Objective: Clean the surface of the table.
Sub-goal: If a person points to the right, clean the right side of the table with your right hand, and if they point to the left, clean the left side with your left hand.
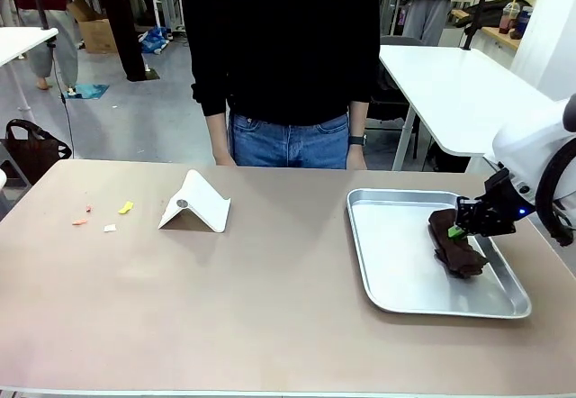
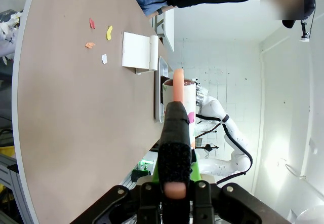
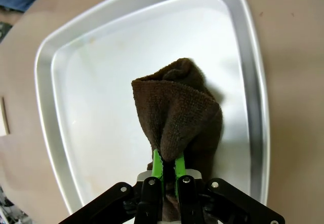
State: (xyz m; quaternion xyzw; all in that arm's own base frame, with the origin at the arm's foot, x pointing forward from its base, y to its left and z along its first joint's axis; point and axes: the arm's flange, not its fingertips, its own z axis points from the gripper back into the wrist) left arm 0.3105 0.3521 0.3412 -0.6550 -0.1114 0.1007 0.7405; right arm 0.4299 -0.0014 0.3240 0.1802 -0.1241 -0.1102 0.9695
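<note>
1. Silver tray (image 1: pixel 450 310) sits on the right half of the table (image 1: pixel 252 326), close to its right edge. I see one thing in it, a dark brown cloth (image 1: pixel 454 254) bunched toward the tray's right side
2. Right gripper (image 1: pixel 463 229) is over the tray with its jaws pinched tight on a fold of the cloth. The cloth's lower end looks to be resting on the tray floor
3. Left gripper (image 2: pixel 177 113) looks along the table from its left end, jaws narrow and clamped on a pinkish-orange mug handle
4. Small coloured scraps (image 1: pixel 110 216) lie on the table's far-left part, with a white folded stand (image 1: pixel 195 205) near them on the right, not touching
5. The middle and near strip of the table are bare, giving wide room between stand and tray. A person (image 1: pixel 288 65) stands at the far edge
</note>
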